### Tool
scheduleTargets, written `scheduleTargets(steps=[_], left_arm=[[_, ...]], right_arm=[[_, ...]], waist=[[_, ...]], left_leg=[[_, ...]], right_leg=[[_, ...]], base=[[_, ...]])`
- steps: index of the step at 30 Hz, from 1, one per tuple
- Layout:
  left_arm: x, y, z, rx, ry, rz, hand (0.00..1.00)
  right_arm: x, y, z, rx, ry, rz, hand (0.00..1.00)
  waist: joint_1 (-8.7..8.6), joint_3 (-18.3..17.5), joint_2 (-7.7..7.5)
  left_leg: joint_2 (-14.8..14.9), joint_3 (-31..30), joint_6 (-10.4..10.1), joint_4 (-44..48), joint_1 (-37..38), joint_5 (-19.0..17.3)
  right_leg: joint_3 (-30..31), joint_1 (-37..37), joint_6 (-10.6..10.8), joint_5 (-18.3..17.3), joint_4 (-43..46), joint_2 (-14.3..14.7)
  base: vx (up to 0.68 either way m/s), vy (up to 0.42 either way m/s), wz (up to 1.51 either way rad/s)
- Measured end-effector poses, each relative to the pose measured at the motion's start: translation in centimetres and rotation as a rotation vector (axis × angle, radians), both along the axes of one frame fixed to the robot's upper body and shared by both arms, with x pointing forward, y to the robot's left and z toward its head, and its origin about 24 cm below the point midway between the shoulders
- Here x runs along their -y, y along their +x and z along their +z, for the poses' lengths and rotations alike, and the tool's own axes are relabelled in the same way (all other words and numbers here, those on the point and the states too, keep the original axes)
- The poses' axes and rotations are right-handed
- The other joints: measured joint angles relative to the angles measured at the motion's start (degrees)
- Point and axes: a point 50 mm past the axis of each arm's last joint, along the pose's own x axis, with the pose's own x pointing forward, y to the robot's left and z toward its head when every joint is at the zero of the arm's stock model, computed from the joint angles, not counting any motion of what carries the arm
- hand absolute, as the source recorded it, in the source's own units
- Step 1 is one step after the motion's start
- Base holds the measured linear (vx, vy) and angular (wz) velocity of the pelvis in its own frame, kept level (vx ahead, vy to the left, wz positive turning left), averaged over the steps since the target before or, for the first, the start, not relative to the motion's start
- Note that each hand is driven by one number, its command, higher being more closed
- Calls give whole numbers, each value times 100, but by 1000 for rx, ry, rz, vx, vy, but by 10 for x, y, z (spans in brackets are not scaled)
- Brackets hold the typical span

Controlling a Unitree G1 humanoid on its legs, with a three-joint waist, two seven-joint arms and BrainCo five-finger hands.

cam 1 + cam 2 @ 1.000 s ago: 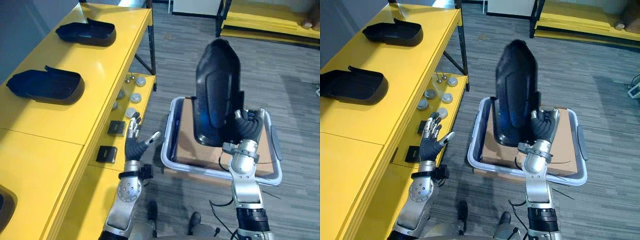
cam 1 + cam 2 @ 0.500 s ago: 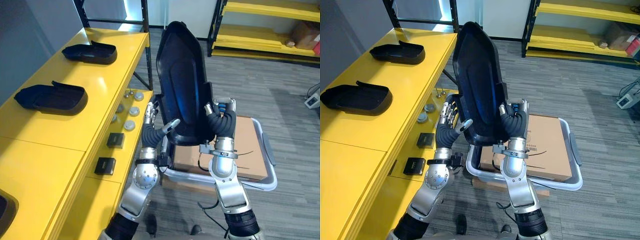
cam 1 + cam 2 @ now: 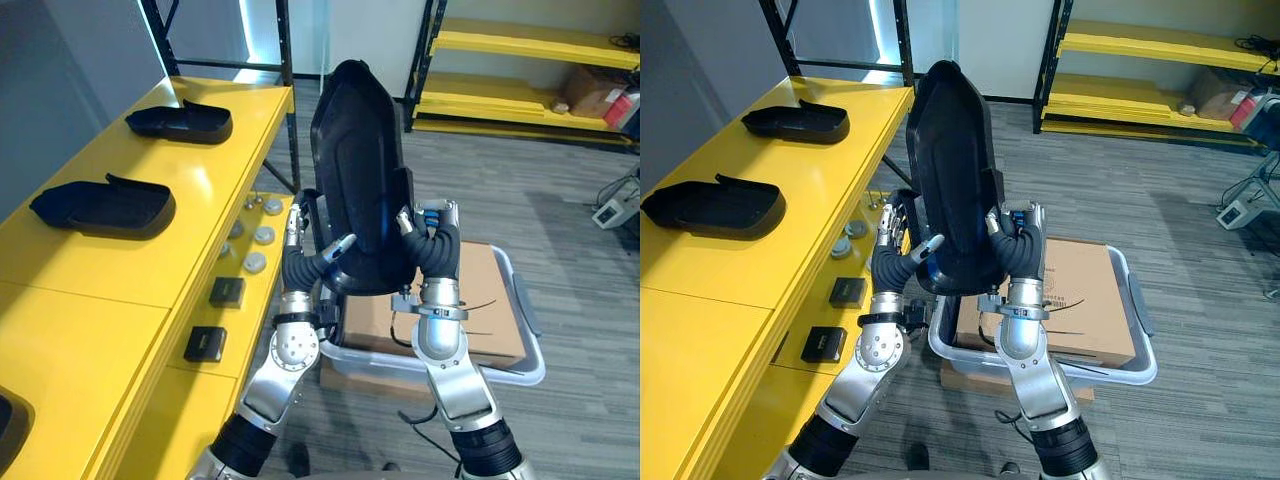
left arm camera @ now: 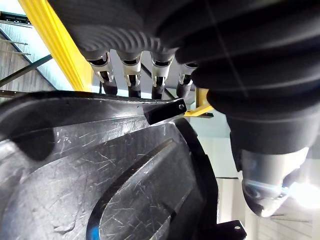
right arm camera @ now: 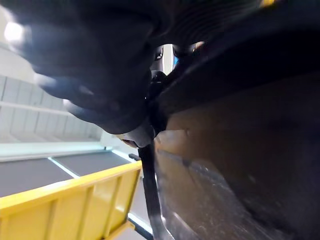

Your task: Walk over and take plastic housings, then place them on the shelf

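- Left hand (image 3: 300,265) and right hand (image 3: 433,250) curled round opposite edges of the upright plastic housing (image 3: 358,180), just beside the yellow shelf (image 3: 130,270).
- Grip evenly; carry over the shelf edge.
- Lay flat on a bare stretch of shelf, clear of the parked housings (image 3: 105,203).

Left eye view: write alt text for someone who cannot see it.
The left hand and right hand grip a black plastic housing upright by a grey bin. Three more housings lie on the yellow shelf to the left.
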Motion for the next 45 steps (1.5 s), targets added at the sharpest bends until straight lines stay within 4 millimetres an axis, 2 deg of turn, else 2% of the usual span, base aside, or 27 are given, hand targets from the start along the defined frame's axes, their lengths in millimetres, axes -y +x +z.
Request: scheduleTargets(steps=[7, 14, 21, 25, 31, 37, 39, 44, 45], left_arm=[[5, -2, -2, -15, -9, -33, 0], [9, -12, -16, -76, -2, -103, 0], [-4, -16, -21, -115, -66, -50, 0], [-8, -15, -21, -114, -68, -39, 0], [-5, -15, -21, -119, -73, -56, 0], [-1, -12, -30, -175, -53, -55, 0], [-3, -10, -35, -196, -45, -38, 0], [-3, -6, -39, -213, -26, -30, 0], [-3, -3, -39, -214, -17, -28, 100]], right_arm=[[8, 8, -5, -21, 7, -56, 100], [23, 16, -18, -85, 34, -139, 100], [46, 16, -22, -100, 60, -242, 100], [49, 15, -24, -112, 68, -255, 100], [39, 13, -28, -131, 73, -217, 100], [3, 11, -30, -159, 53, -21, 100], [-3, 9, -31, -170, 70, 11, 100], [-6, 6, -38, -207, 106, 42, 100], [-6, 5, -40, -219, 118, 48, 100]], waist=[[-2, 0, 1], [-7, 0, 1], [-4, -1, 0], [-8, -2, -2], [-12, -11, -16], [-27, -37, -56], [-18, -55, -86], [-9, -111, -170], [-9, -119, -182]], left_leg=[[-9, -67, 10, 0, 1, 10], [-16, -149, 31, -6, 2, 50], [-13, -172, 35, -17, 10, 67], [-11, -172, 33, -19, 10, 68], [-5, -149, 33, -18, 10, 68], [6, -93, 32, -19, 11, 68], [5, -86, 32, -19, 10, 68], [0, -56, 31, -19, 11, 67], [1, -46, 31, -20, 11, 67]], right_leg=[[-58, 26, 0, -3, 2, -1], [-142, 25, -34, -29, 26, -7], [-158, 23, -36, -34, 61, -11], [-157, 22, -33, -32, 59, -10], [-144, 23, -1, -10, 33, -4], [-111, 20, -3, -2, -2, 6], [-108, 19, -3, -1, -1, 4], [-77, 7, -11, 1, 1, -3], [-60, 0, -28, -6, 1, -2]], base=[[9, 5, 4], [-5, 3, 6], [-3, 2, 1], [0, 0, 0], [0, 0, 0], [1, 0, -2], [0, 0, 0], [0, 1, -2], [-1, 9, -8]])
